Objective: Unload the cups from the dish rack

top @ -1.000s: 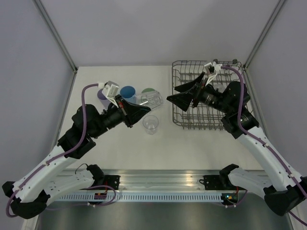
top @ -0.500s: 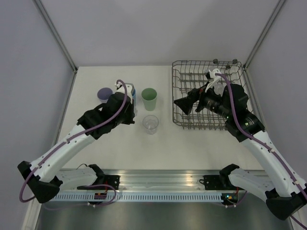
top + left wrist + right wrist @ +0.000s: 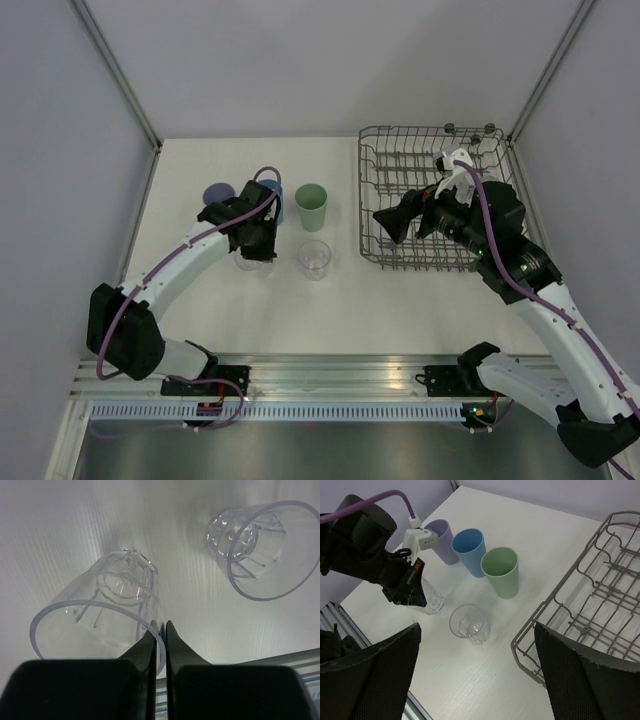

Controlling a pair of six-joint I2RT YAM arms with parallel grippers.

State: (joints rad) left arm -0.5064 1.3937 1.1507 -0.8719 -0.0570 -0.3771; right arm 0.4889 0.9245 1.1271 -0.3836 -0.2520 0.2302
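My left gripper (image 3: 255,247) is shut on the rim of a clear glass cup (image 3: 100,615), one finger inside the wall and one outside; the glass stands upright at table level (image 3: 429,600). A second clear cup (image 3: 314,258) stands just to its right (image 3: 260,545). Behind them the lavender cup (image 3: 442,540), blue cup (image 3: 470,550) and pale green cup (image 3: 502,570) stand in a row. The grey wire dish rack (image 3: 430,160) sits at the right; some clear glassware still shows in it. My right gripper (image 3: 392,222) hangs wide open over the rack's left edge, holding nothing.
The left arm (image 3: 180,270) curves over the table's left half, its wrist partly hiding the blue cup from above. The right arm (image 3: 500,250) covers the rack's near right part. White table (image 3: 485,680) lies between the clear cups and the front rail (image 3: 320,375).
The left gripper has carried the clear glass from near the green cup leftward and down to the table, in front of the blue cup. The right gripper drew back rightward over the rack, still open.
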